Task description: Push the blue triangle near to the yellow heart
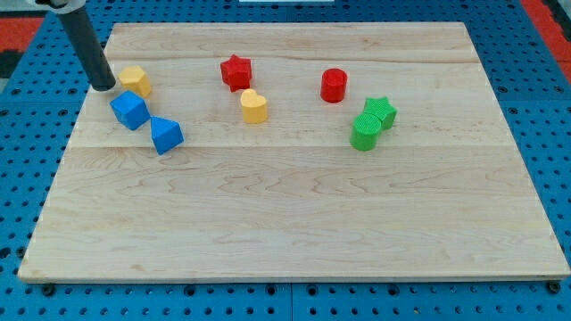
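Pale wooden boards make up the counter [294, 232], which rests on a blue pegboard surface visible around its edges. I have no jaws at all, only a straight dark rod, so nothing is held.

Taking the yellow heart [254, 106] as the landmark: it sits in the upper middle of the counter. A red star [236, 72] lies just beside it, toward the view's top and slightly left, apart from it. A red cylinder [334, 85] stands to the heart's right and a little higher in the view, clearly separate. Farther to the heart's right are two green blocks touching each other: a green star [381, 111] and, at its lower left, a green cylinder-like block [364, 132] whose exact shape is hard to make out.

Well to the left of the heart and somewhat lower in the view lies the blue triangle [166, 135]. Just beside it, farther left from the heart, is a blue cube [129, 110], very close to or touching the triangle. Above the cube, left of the heart, sits a yellow block [136, 81] of unclear shape.

My tip [103, 87] rests farthest left of the heart, just beside that yellow block and above the blue cube, apart from the blue triangle.
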